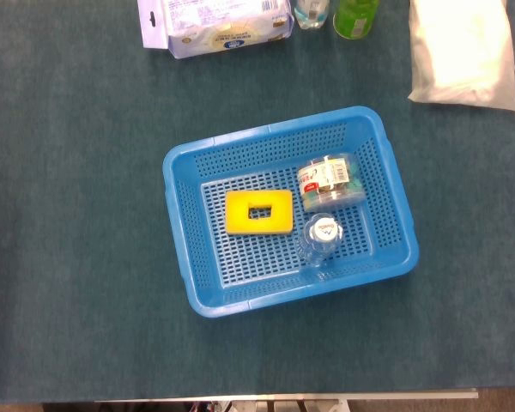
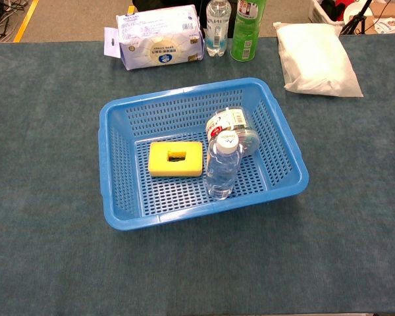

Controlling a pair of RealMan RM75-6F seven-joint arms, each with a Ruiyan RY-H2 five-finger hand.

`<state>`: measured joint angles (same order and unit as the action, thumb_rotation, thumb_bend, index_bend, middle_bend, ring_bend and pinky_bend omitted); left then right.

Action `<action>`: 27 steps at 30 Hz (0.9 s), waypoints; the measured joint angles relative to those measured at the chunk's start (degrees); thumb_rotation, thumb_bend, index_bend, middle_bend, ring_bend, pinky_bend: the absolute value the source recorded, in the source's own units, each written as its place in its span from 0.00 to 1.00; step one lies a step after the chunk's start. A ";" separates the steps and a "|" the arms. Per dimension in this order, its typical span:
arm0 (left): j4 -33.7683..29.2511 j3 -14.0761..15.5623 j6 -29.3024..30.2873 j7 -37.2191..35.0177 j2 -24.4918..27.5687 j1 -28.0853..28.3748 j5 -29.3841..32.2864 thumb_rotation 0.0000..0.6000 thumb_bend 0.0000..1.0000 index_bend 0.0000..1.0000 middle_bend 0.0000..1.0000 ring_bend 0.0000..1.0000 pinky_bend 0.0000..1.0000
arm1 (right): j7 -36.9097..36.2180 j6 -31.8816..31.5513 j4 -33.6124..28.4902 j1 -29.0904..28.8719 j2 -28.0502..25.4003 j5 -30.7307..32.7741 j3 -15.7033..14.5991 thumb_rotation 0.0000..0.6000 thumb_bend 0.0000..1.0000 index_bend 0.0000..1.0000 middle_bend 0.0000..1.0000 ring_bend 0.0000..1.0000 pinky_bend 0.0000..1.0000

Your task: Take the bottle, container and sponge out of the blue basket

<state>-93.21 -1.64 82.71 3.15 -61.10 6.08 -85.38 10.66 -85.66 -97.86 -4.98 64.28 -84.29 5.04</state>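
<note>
Basket (image 2: 118, 164) of blue plastic sits mid-table on my feeds, all three items inside: yellow sponge (image 2: 176, 159) flat on the floor, clear bottle (image 2: 222, 168) upright just right of it, round container (image 2: 232, 126) on its side behind the bottle. Neither of my hands appears in either view, so I cannot tell their state.

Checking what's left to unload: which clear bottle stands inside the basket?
The small clear bottle beside the sponge; the other clear bottle stands at the table's far edge.
</note>
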 measured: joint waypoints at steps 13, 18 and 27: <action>-2.27 -0.87 -0.38 2.23 0.06 0.72 1.04 1.00 0.39 0.36 0.30 0.17 0.18 | -3.12 2.69 -0.28 -1.90 -0.59 -0.42 0.55 1.00 0.19 0.31 0.30 0.22 0.20; -3.19 -0.73 0.55 3.56 0.20 0.24 0.85 1.00 0.39 0.36 0.30 0.17 0.18 | -5.54 4.41 -0.17 -2.99 -1.29 -1.38 0.29 1.00 0.19 0.31 0.30 0.22 0.20; -5.36 -0.12 1.53 6.74 -0.66 -0.44 0.50 1.00 0.39 0.36 0.30 0.17 0.18 | -12.39 7.60 -1.50 -5.91 -4.17 -7.56 -1.25 1.00 0.13 0.30 0.30 0.22 0.22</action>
<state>-98.57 -1.76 84.24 9.90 -61.75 5.64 -84.88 -1.73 -78.06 -99.37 -10.89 60.11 -91.85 3.79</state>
